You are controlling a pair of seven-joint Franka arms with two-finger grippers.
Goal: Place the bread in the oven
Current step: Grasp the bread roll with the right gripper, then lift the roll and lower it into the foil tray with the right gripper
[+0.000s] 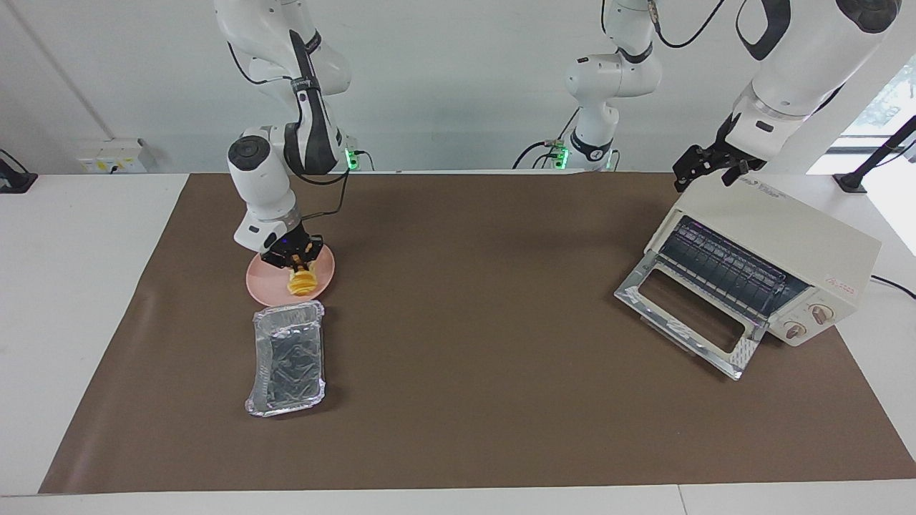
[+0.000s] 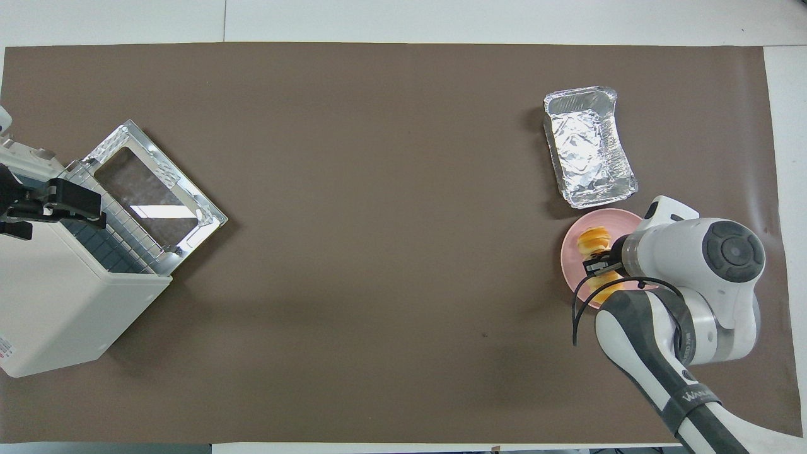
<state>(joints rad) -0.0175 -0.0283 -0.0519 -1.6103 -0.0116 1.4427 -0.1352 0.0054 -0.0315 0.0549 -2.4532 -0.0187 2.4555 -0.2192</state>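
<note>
**Bread gripped on the plate, oven open and waiting**

The bread [image 1: 303,282] is seen on the pink plate [image 1: 266,283], at the right arm's end of the table, just beside the foil tray [image 1: 288,357]. The right gripper [image 1: 293,260] is lowered onto the loaf and its fingers are closed around the middle of it. The bread is not yet lifted, as far as can be judged: it rests on the plate.

The oven [image 1: 776,239] is placed at the left arm's end, well apart from the bread. Its glass door [image 1: 688,312] is folded down and the rack is exposed, so the opening step is counted as done. The left gripper [image 1: 708,166] is held over the oven's top with its fingers spread, empty, and waits.

The lifting, the carrying across the table and the placing inside are left to be done.
</note>
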